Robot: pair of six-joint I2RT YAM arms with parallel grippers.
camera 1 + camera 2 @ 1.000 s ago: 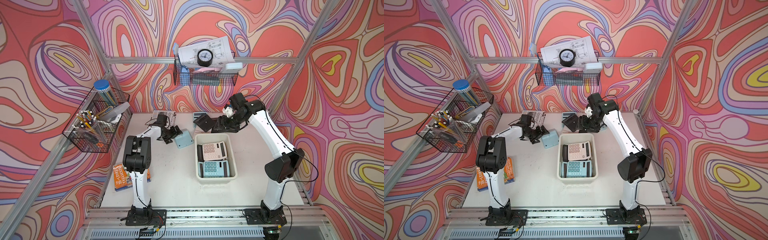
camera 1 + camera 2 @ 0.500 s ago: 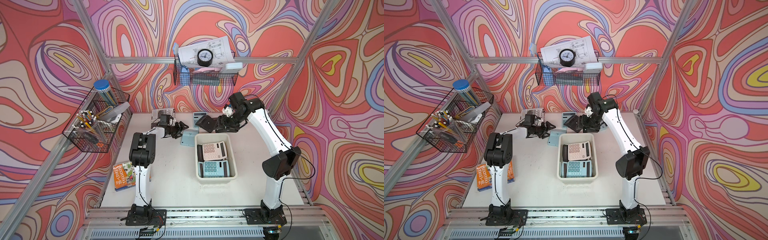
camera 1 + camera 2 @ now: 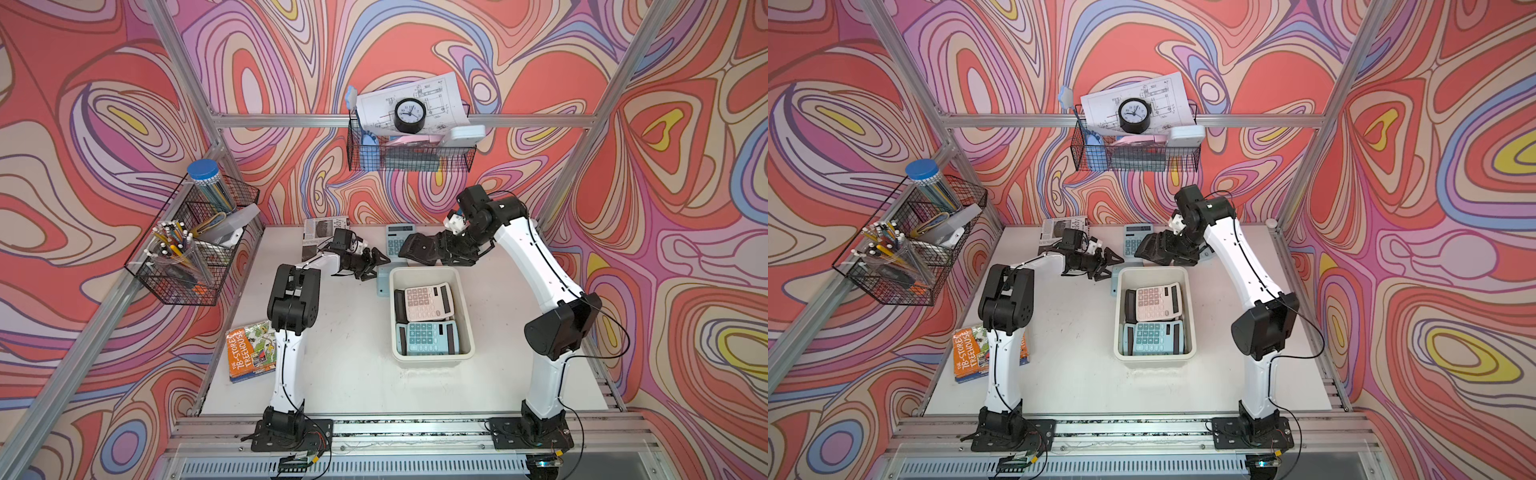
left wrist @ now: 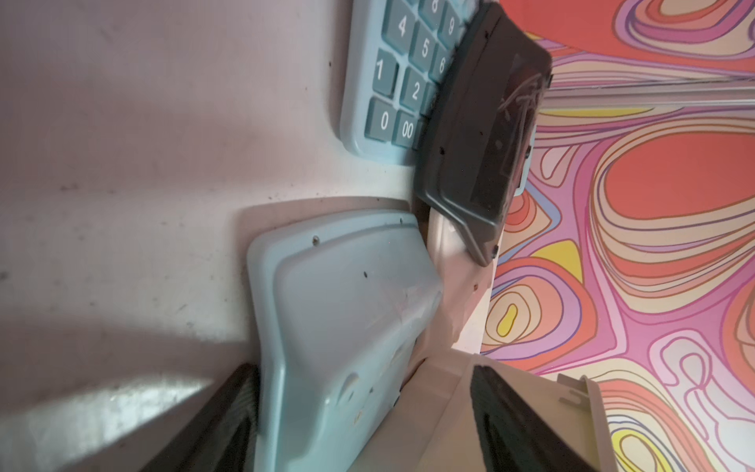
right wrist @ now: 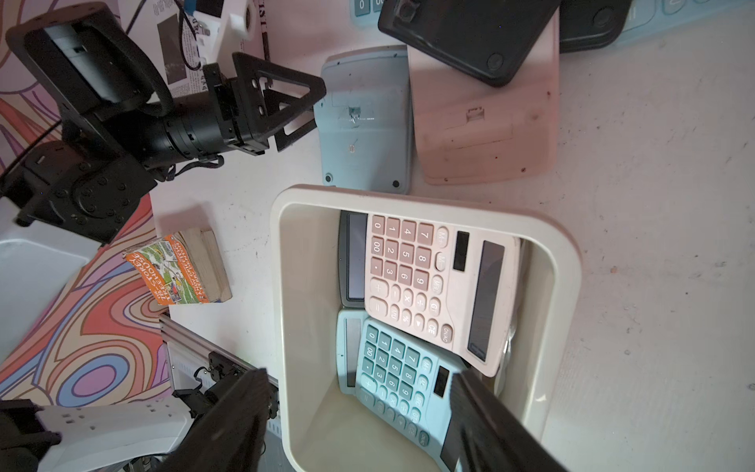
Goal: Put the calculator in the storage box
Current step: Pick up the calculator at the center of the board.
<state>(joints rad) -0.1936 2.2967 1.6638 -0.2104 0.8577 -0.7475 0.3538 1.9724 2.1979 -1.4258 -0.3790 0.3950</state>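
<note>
Calculator (image 5: 433, 286), pink, in storage box (image 5: 570, 269) w/ keys ON/AC, CE, GT

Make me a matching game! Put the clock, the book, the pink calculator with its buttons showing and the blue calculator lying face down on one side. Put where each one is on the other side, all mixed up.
Things
1. clock
2. book
3. pink calculator, buttons up
4. blue calculator, face down

Places
A. inside the cream box
B. on the table, right beside the box
C. up in the wire basket on the back wall
D. at the table's side edge, apart from the box

Pairs: 1-C, 2-D, 3-A, 4-B
</note>
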